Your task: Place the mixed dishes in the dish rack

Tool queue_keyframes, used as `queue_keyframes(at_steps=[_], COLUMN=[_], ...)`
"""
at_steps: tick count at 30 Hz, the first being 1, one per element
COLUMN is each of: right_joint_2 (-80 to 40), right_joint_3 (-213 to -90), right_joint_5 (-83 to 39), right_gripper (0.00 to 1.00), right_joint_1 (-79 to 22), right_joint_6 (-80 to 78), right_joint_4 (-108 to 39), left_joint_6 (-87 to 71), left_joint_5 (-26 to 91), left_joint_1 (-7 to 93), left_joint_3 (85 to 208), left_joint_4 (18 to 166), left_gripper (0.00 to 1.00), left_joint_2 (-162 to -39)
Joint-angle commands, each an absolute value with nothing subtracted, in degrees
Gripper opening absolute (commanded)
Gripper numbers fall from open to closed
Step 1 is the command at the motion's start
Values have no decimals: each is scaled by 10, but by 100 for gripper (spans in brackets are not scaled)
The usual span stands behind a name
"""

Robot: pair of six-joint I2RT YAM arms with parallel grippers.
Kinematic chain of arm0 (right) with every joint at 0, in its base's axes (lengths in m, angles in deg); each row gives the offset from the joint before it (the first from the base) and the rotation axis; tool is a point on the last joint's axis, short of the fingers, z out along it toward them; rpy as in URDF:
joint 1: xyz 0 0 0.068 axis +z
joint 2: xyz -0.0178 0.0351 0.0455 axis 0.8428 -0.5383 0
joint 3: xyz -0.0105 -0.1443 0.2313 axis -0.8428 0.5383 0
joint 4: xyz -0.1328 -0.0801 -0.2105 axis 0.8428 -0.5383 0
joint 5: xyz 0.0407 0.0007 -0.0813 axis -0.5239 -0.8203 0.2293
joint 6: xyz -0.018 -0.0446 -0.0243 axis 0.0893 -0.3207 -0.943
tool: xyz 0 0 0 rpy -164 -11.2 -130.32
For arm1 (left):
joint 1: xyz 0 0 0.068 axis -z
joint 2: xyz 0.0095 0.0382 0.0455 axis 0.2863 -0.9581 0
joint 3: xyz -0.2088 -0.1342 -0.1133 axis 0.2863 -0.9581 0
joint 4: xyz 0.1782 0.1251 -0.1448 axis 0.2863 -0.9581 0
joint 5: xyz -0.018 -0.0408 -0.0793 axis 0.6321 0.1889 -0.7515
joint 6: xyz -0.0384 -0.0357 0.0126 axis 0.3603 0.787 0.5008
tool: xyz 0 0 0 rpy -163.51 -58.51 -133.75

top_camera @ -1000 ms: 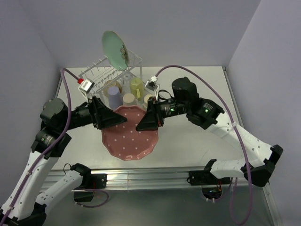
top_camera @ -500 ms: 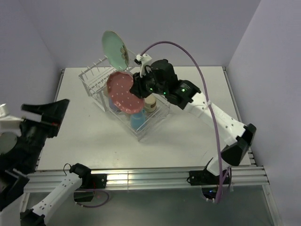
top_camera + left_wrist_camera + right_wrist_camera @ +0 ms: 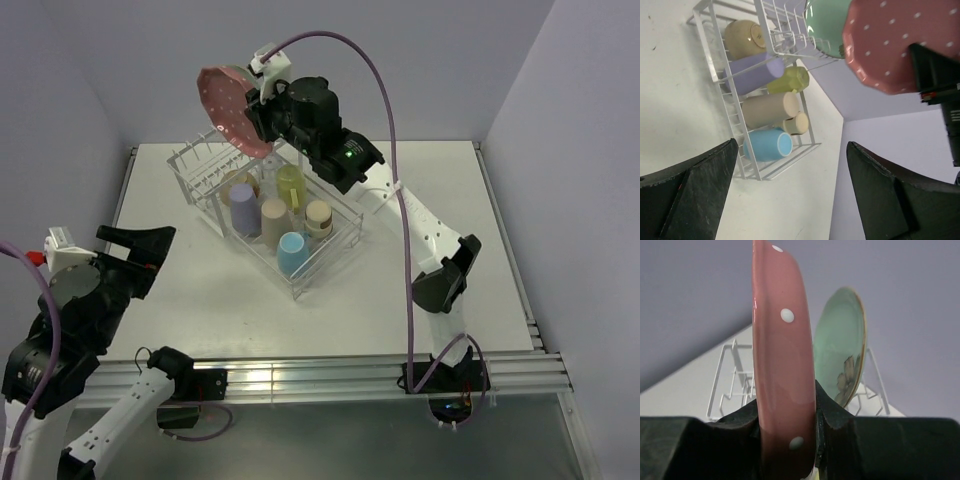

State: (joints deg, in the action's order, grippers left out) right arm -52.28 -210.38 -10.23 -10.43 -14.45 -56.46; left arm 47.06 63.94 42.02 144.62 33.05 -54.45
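Clearly, the pink-red plate [image 3: 225, 105] is scalloped, white-dotted.

You are looking at a pink-red dotted plate [image 3: 225, 105] sprinkled with small white dots, and a mint-green plate [image 3: 840, 347] that bears a brownish flower mark and a thin tan rim. The rack [image 3: 735, 120] is white wire. In it you can pick out a lavender cup [image 3: 752, 74], a yellow-green cup [image 3: 790, 80], a beige cup [image 3: 767, 110], a light-blue cup [image 3: 767, 145], a small tan cup [image 3: 796, 124] and a cream bowl [image 3: 744, 36] with a glossy sheen. Your surface [image 3: 440, 200] is off-white and the walls [image 3: 400, 60] are pale lavender-grey. Your left tool [image 3: 792, 150] and right tool [image 3: 787, 425] are both black. The right arm [image 3: 430, 235] is white with black joints, and a purple cable [image 3: 388, 110] runs along it.
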Motion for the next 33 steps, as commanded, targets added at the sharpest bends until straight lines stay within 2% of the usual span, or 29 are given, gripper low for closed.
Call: queue_keyframes(at_steps=[1,9,15,33], right_joint_2=[-507,-536,-579,-621], right_joint_3=[-2139,-2109,-2153,-2157], right_joint_5=[-74,-39,-34,-31], right_gripper=[0,0,0,0], right_joint_1=[-101,-87,-84,-77], right_joint_6=[-179,-201,-216,-224], right_joint_4=[-419,-343,-344,-331], left_joint_6=[482,504,516,528], left_joint_5=[619,631,625,629], left_joint_1=[422,422,422,422], left_joint_3=[1429,1404,1393,1382], left_joint_4=[347,338,334,323], left_gripper=[96,92,90,91], left_joint_2=[-540,-517,-506,-492])
